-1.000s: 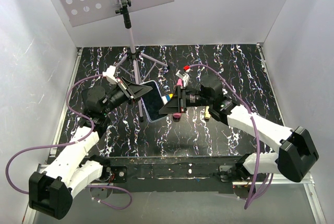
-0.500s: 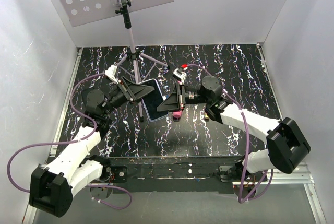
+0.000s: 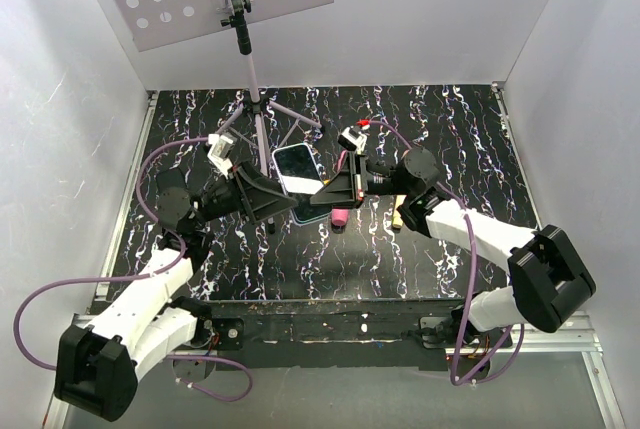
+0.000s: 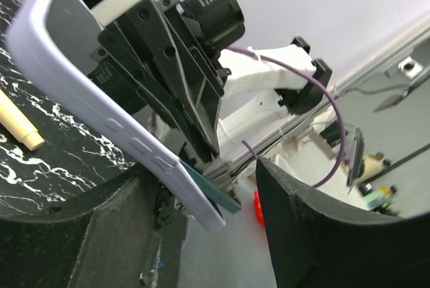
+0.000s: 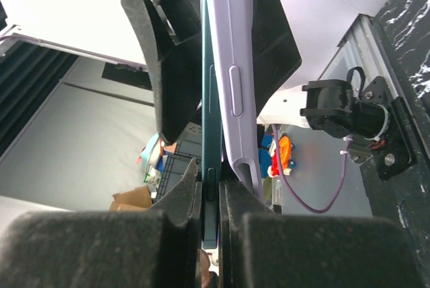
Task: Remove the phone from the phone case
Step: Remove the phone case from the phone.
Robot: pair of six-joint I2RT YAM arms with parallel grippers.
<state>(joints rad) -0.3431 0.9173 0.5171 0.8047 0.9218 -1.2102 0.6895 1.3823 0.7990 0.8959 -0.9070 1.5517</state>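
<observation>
The phone (image 3: 296, 167) is held up off the table between my two grippers, its glossy screen facing up. In the right wrist view my right gripper (image 5: 210, 201) is shut on the phone's teal-dark edge (image 5: 209, 100). The lavender phone case (image 5: 228, 66) stands just outside the right finger and has split from the phone at that end. In the left wrist view the case (image 4: 101, 107) runs diagonally into my left gripper (image 4: 205, 170). The phone's edge (image 4: 218, 194) peeks out beside it. The left jaws stand wide, with a gap to the right finger.
A tripod stand (image 3: 258, 119) carrying a perforated board rises just behind the phone. A pink object (image 3: 339, 217) and a cream stick (image 3: 398, 217) lie on the black marbled table under the right arm. White walls close in left, right and back.
The phone and case rose a little higher and swung farther back, screen turned up. Both grippers came in under it, the left gripper shifting toward the front.
</observation>
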